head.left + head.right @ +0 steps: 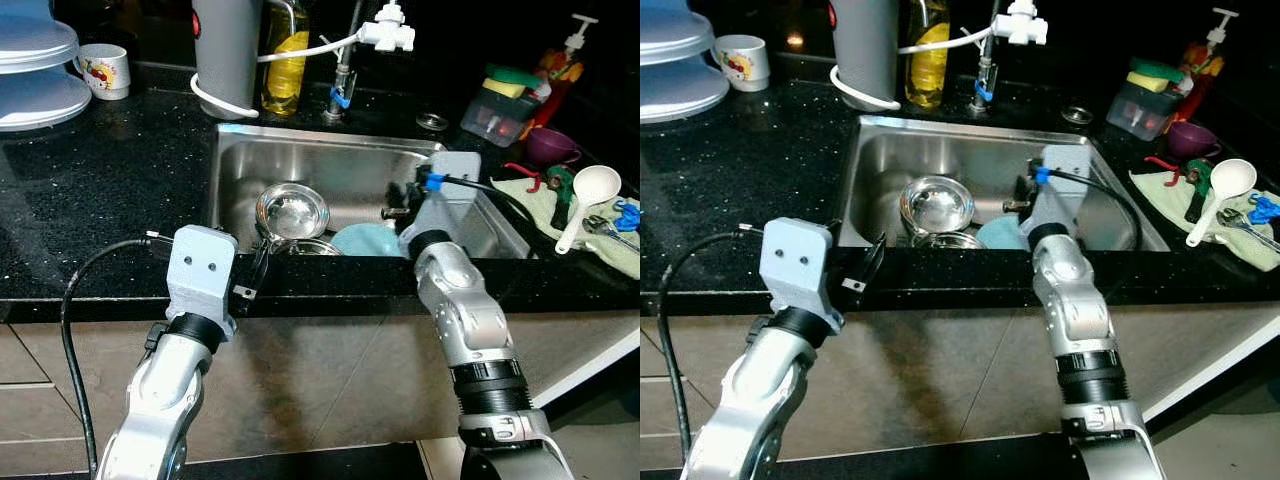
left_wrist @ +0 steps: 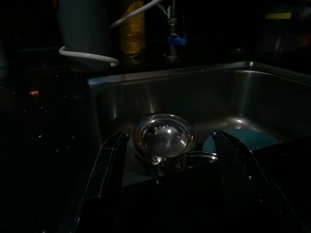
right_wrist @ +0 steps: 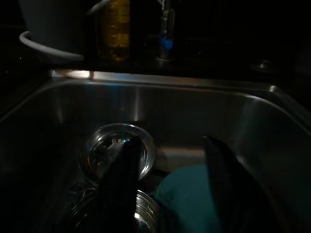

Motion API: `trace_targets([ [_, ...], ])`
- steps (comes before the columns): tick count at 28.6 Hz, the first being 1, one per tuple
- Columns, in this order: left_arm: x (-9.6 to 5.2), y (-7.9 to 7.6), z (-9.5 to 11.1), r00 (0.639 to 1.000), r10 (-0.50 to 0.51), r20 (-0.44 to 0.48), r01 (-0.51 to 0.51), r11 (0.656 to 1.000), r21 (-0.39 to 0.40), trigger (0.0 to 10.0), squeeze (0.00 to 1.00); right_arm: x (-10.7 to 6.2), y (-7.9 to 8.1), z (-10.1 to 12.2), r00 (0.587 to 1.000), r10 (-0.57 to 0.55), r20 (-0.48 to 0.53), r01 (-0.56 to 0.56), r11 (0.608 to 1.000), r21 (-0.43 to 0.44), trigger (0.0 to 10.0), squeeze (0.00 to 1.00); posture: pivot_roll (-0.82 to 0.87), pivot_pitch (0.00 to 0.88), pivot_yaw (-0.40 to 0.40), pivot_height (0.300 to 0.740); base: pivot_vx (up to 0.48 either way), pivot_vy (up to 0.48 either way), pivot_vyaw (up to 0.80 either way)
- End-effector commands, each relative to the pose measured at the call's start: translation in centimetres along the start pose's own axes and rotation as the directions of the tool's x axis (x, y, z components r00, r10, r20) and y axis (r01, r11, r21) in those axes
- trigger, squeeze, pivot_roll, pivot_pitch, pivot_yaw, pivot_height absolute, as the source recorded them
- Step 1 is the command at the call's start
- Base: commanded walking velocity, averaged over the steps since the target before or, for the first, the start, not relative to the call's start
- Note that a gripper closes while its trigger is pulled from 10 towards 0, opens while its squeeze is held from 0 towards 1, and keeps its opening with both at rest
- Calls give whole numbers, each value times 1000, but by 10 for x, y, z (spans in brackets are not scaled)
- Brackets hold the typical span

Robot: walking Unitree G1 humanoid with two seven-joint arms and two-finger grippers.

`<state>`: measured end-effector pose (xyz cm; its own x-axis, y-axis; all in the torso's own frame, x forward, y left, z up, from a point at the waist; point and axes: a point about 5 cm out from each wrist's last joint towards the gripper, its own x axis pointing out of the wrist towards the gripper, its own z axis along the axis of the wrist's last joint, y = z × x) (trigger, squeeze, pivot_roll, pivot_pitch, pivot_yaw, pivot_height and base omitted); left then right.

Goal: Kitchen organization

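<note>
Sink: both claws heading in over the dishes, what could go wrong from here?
1. The right claw is open over the teal plate, beside the steel bowl; closing may catch the wrong dish.
2. The bowl leans on other steel ware, so nudging it could topple the pile.
3. The left claw, open at the sink's front edge, could strike it.

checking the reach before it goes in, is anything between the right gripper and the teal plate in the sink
Nothing visible is in the way. The right gripper is held above the sink, jaws open, directly over the teal plate. The steel bowl sits off to the left of that path, with another steel dish just in front of it.
</note>
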<state>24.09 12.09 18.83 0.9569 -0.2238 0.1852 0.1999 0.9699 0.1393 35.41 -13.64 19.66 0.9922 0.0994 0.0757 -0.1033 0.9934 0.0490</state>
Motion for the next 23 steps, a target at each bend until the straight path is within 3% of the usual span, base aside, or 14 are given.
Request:
trace_targets([
  [1, -1, -4, -2, 1000, -8, -18, 8, 1000, -6, 10000, 0, 2, -1, 3, 1000, 1, 5, -1, 1000, 30, 10000, 1000, 175, 12, -178, 740, 0, 0, 0],
  [5, 2, -6, -2, 1000, -17, -10, 17, 1000, -9, 10000, 0, -1, 1, 11, 997, 19, 69, -31, 983, 179, 10000, 1000, 168, 10, -175, 740, 0, 0, 0],
  [6, 4, -7, -1, 1000, -23, -4, 23, 1000, -9, 10000, 0, -3, 1, 14, 995, 28, 100, -52, 970, 238, 10000, 408, 166, 9, -175, 740, 0, 0, 0],
  [7, 4, -7, -1, 1000, -23, -4, 23, 1000, -9, 10000, 0, -3, 1, 14, 995, 28, 100, -52, 970, 238, 10000, 408, 166, 9, -175, 740, 0, 0, 0],
  [8, 5, -9, 0, 1000, -31, 2, 32, 999, -6, 10000, 0, -5, 1, 16, 991, 37, 130, -73, 955, 286, 10000, 75, 163, 10, -174, 740, 0, 0, 0],
  [10, 5, -9, 0, 1000, -31, 2, 32, 999, -6, 10000, 0, -5, 1, 16, 991, 37, 130, -73, 955, 286, 10000, 75, 163, 10, -174, 740, 0, 0, 0],
  [11, 6, -10, 0, 999, -38, 4, 38, 999, -3, 10000, 0, -8, 2, 18, 985, 56, 165, -110, 934, 340, 10000, 0, 160, 9, -173, 740, 0, 0, 0],
  [13, 7, -12, 0, 999, -51, 4, 51, 999, 0, 10000, 0, -16, 3, 19, 971, 92, 221, -180, 890, 419, 10000, 0, 158, 10, -170, 740, 0, 0, 0],
  [23, 8, -13, 0, 998, -60, -2, 60, 998, 21, 10000, 0, -30, 5, 10, 959, 137, 247, -239, 860, 451, 10000, 0, 156, 10, -169, 740, 0, 0, 0],
])
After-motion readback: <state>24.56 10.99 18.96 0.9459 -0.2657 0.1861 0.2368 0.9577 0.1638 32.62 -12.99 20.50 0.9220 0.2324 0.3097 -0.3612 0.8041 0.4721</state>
